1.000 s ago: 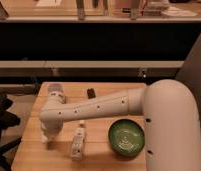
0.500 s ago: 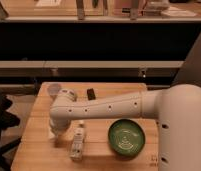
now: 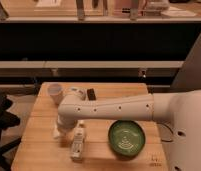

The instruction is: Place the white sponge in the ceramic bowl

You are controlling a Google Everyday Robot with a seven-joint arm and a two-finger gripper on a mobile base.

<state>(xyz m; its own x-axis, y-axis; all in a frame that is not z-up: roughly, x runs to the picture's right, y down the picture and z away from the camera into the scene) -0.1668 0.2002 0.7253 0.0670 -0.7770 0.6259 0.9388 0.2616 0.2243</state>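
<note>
jaws low at table [image 3: 36,150], beside bottle [image 3: 78,142]; ceramic bowl [image 3: 127,137] right of bottle

Dim warm light; pincer [image 3: 60,133] over table [image 3: 40,147]

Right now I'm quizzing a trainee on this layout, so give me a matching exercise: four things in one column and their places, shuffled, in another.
Things:
1. cup
2. bottle
3. bowl
4. pincer

Places:
A. near right part of the table
B. far left corner
C. lying on its side near the front, left of the bowl
D. low over the left side, next to the bottle

Pairs: 1-B, 2-C, 3-A, 4-D
</note>
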